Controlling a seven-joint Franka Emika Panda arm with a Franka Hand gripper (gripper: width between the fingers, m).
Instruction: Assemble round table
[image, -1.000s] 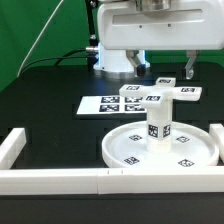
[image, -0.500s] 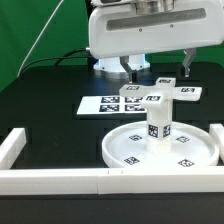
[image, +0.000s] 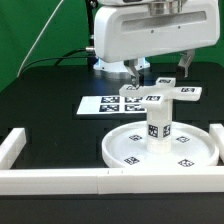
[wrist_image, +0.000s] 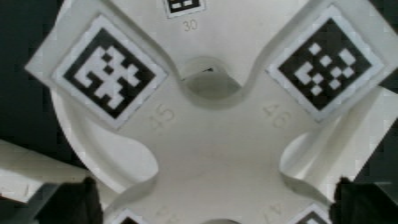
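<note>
The large round disc (image: 130, 150) lies flat near the front rail, with the short cylinder leg (image: 160, 129) standing upright at its middle. On top of the leg the cross-shaped base (image: 163, 96) lies flat, tags facing up. My gripper (image: 160, 72) hangs just above the base, open, one dark finger on each side of it. In the wrist view the base (wrist_image: 214, 140) fills the picture, showing its solid centre and two large tags. My gripper (wrist_image: 214, 205) straddles the base's middle, and its fingertips (wrist_image: 63, 200) show at the corners, holding nothing.
The marker board (image: 100, 104) lies flat at the exterior view's left of the base. A long white border rail (image: 90, 181) runs along the front, with side pieces on the left (image: 12, 147) and right (image: 217, 132). A green backdrop stands behind the black table.
The arm has turned above the cross-shaped base over the last second. The jaws stay wide open and the parts have not moved.
</note>
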